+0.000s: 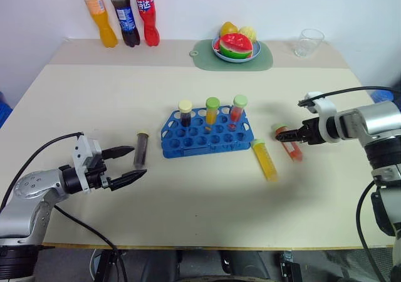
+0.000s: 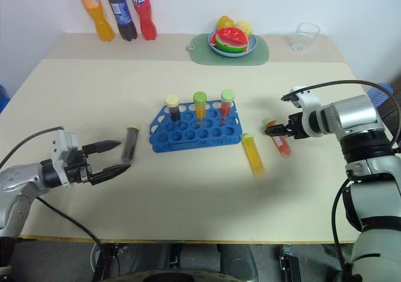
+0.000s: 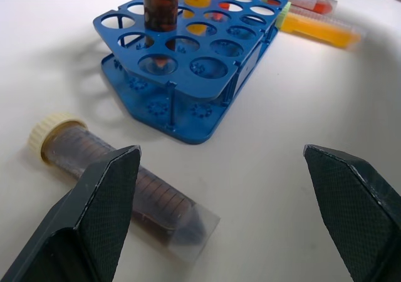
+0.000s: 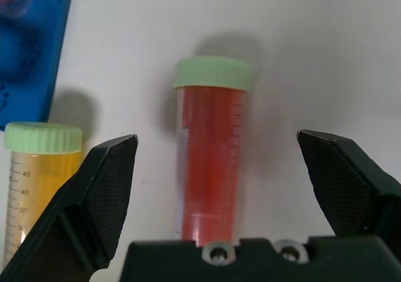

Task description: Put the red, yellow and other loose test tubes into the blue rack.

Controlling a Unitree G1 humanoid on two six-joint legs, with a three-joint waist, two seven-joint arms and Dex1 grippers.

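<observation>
The blue rack point(image 1: 207, 136) stands mid-table with three capped tubes upright in its back row. Three loose test tubes lie flat around it. The dark brown one point(image 1: 141, 149) lies left of the rack, just beyond my open left gripper point(image 1: 128, 163), and in the left wrist view it point(image 3: 113, 182) lies beside one finger point(image 3: 94, 219). The yellow tube point(image 1: 265, 161) lies right of the rack. Further right lies the red tube point(image 1: 294, 151), and my right gripper point(image 4: 216, 139) is open straddling it point(image 4: 210, 169) just behind its green cap, without gripping it.
Three soda bottles point(image 1: 122, 12) stand at the back edge, left of centre. A green mat with a fruit bowl point(image 1: 235, 47) and a clear glass point(image 1: 309, 42) are at the back. Cables trail from both arms near the table's front edge.
</observation>
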